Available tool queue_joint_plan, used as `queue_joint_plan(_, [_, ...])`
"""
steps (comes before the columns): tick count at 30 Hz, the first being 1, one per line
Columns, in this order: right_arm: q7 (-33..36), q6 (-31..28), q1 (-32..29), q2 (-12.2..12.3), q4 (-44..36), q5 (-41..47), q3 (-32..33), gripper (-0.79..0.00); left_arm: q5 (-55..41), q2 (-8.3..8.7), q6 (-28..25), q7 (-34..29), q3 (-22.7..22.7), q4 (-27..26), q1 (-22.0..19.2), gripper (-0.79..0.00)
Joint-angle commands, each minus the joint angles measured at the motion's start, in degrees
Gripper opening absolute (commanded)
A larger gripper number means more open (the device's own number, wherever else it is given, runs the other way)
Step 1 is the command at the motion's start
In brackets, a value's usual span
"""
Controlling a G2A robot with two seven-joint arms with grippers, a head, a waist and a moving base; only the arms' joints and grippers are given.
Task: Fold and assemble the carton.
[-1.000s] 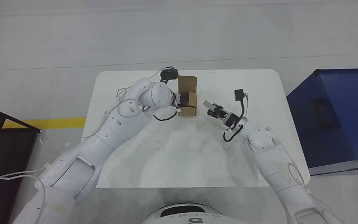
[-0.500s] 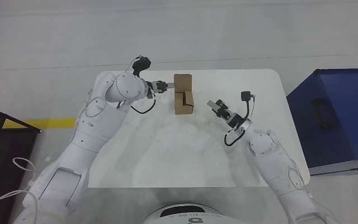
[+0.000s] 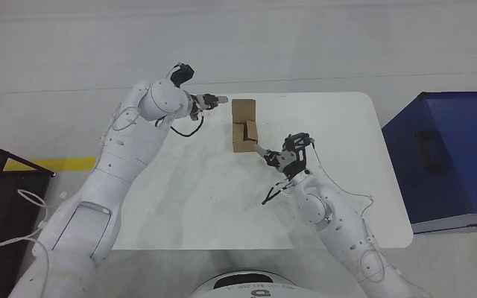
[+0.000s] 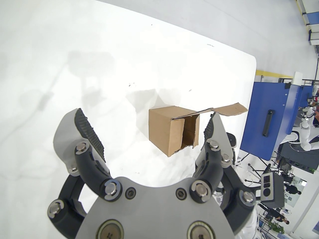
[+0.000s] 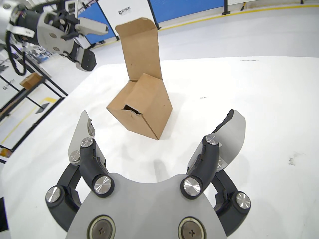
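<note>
Carton [image 3: 244, 127] between left hand [image 3: 220, 99] and right hand [image 3: 261, 151]; both released, touching neither.

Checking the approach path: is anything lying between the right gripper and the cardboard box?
No, the stretch is bare. The right wrist view shows plain white table between the open right gripper and the box.

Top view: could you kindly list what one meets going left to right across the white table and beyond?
Left gripper → brown cardboard carton → right gripper → blue cabinet with a black handle.
</note>
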Motion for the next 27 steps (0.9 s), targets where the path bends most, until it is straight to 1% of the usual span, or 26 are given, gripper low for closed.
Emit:
queue_joint_plan(1, [0.74, 1.31, 0.77, -0.25, 0.8, -0.45, -0.74, 0.0, 1.22, -1.18, -0.45, 1.0, 2.8, 3.77, -2.39, 0.0])
queue_joint_plan(4, [2.46, 3.81, 1.77, -0.52, 1.7, -3.24, -1.8, 0.0, -0.09, -3.13, -1.59, 0.91, 5.89, 7.89, -5.12, 0.0])
queue_joint_plan(7, [4.05, 6.7, 2.51, -0.88, 2.51, -5.58, -2.98, 0.0, -1.3, -4.83, -2.75, 0.52, 8.34, 10.54, -6.72, 0.0])
queue_joint_plan(10, [6.37, 8.67, 3.53, -1.23, 3.79, -7.29, -4.08, 0.0, -3.09, -5.99, -4.15, 0.29, 9.28, 12.71, -7.6, 0.0])
queue_joint_plan(12, [7.34, 10.29, 4.31, -1.55, 4.63, -8.08, -4.77, 0.0, -3.59, -6.4, -5.21, 0.09, 9.5, 14.05, -8.09, 0.0])
queue_joint_plan(15, [7.84, 12.06, 5.35, -2.04, 5.83, -8.53, -5.61, 0.0, -4.51, -6.58, -7.53, -1.25, 9.23, 15.41, -8.39, 0.0])
queue_joint_plan(19, [7.46, 12.11, 5.8, -2.39, 6.44, -8.09, -5.69, 0.0, -4.37, -6.23, -11.27, -3.02, 8.6, 16.06, -8.24, 0.0])
queue_joint_plan(23, [7.37, 11.76, 5.64, -2.52, 6.42, -8.1, -5.39, 0.0, -2.85, -5.62, -16.3, -4.57, 8.38, 15.29, -7.39, 0.0])
queue_joint_plan(27, [7.69, 11.47, 5.51, -2.63, 6.38, -8.24, -5.12, 0.0, -0.8, -5.16, -19.41, -6.35, 8.77, 13.86, -6.14, 0.0])
